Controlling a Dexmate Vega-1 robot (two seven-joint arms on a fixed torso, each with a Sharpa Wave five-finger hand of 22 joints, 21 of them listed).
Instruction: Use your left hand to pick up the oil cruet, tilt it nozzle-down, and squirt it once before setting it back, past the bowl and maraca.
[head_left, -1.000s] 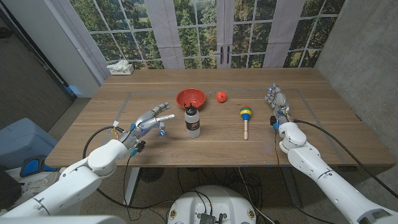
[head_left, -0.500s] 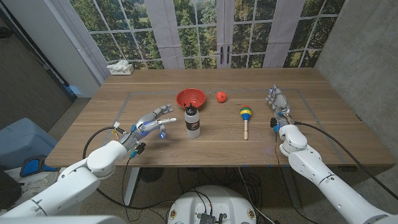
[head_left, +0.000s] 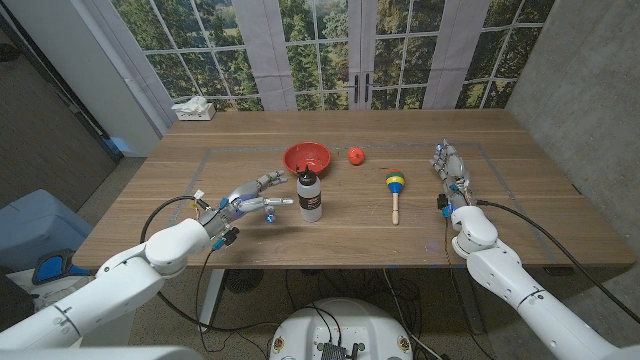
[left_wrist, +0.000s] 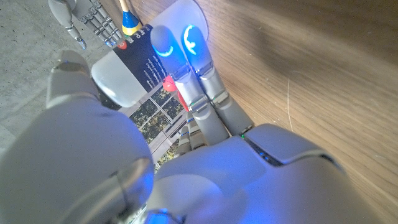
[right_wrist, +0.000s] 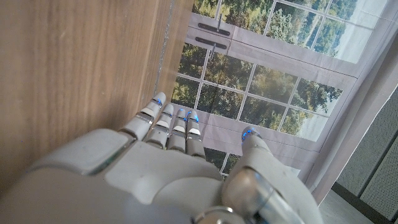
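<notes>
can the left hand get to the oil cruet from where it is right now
Probably yes. The left hand hovers open just beside the oil cruet, fingers toward it with bare table between. The red bowl sits behind the cruet and the maraca lies on its far side, so neither blocks the approach.

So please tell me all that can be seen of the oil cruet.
The cruet is a small bottle standing upright on the table, just in front of the red bowl. It has a dark nozzle cap on top, a whitish upper body and a dark label band lower down; the material looks like plastic. The left hand reaches toward it from its left, fingertips close, but no grip is visible yet.
</notes>
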